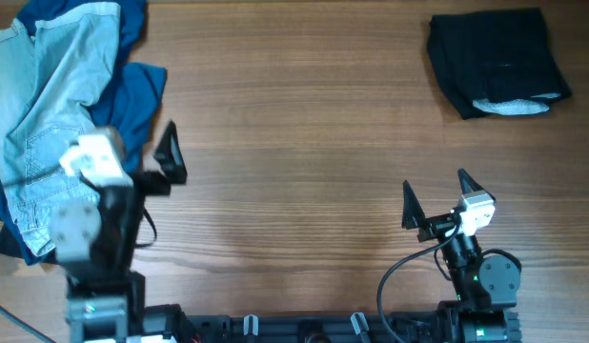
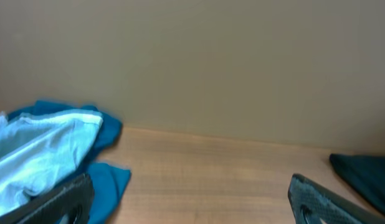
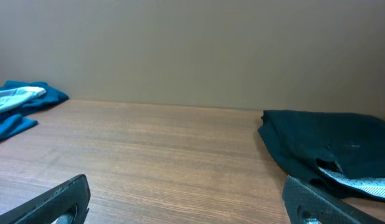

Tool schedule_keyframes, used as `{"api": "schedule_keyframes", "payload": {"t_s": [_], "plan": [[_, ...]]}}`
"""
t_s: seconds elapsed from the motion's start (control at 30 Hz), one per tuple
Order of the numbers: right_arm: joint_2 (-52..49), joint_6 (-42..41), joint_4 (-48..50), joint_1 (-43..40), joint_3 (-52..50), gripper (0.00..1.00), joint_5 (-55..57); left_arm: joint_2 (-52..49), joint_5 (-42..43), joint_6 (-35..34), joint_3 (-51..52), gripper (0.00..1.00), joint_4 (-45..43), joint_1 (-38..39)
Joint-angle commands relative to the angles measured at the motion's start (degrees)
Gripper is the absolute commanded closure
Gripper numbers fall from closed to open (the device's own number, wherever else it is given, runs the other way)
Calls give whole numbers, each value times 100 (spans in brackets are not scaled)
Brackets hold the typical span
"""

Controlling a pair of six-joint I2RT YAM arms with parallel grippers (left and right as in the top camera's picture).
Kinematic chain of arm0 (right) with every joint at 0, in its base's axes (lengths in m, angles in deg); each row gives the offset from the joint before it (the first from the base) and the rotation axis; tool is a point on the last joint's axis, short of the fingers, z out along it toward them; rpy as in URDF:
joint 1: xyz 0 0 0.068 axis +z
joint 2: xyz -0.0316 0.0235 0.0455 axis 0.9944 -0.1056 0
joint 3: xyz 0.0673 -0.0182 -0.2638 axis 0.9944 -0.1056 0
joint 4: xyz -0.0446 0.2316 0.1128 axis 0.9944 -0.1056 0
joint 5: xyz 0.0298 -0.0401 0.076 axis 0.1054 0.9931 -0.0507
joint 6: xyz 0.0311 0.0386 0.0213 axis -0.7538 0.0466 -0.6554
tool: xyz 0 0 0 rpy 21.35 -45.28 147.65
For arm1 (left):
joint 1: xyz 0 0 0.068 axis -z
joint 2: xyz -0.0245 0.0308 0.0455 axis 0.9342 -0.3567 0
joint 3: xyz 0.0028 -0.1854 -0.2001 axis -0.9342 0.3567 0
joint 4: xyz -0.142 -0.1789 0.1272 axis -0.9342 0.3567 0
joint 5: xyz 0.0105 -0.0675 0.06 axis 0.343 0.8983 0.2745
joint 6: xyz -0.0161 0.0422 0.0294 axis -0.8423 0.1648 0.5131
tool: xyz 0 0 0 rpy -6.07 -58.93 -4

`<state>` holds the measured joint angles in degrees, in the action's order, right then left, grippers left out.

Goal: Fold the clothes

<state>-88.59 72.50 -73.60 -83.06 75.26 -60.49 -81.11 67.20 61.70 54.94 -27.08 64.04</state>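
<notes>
- The left gripper (image 2: 189,208) is wide open. It holds nothing and touches nothing.
- The right gripper (image 1: 436,186) is wide open too. It holds nothing, with bare table (image 1: 294,124) between its fingers.
- The black shorts (image 1: 495,62) lie well ahead of the right gripper, a bit to its right.
- The jean shorts (image 1: 47,105) lie on the blue cloth (image 1: 147,86). Both are just ahead of the left gripper, on its left side.
- From above, the left arm covers the near part of the jean shorts, and only one left finger (image 1: 169,154) shows.
- The jean pile is cut off at the top left edge of the overhead view.
- In the left wrist view, only a corner of the black shorts shows.
- The black shorts are a flat block, a bit longer from left to right. Their pale band (image 1: 512,106) is on the side nearest the right gripper.
- The jean shorts run long from far to near.
</notes>
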Motion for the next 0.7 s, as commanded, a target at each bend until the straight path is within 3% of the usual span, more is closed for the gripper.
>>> {"api": "schedule_keyframes", "payload": {"t_s": [0.0, 0.2, 0.67], "plan": [[70, -85, 15, 24, -15, 0, 59, 927, 11, 129, 1038, 0, -566, -48], [70, -83, 15, 24, -15, 0, 57, 1961, 9, 129, 1755, 0, -623, -48], [70, -85, 15, 24, -15, 0, 59, 3029, 28, 109, 2312, 0, -868, -42]]}}
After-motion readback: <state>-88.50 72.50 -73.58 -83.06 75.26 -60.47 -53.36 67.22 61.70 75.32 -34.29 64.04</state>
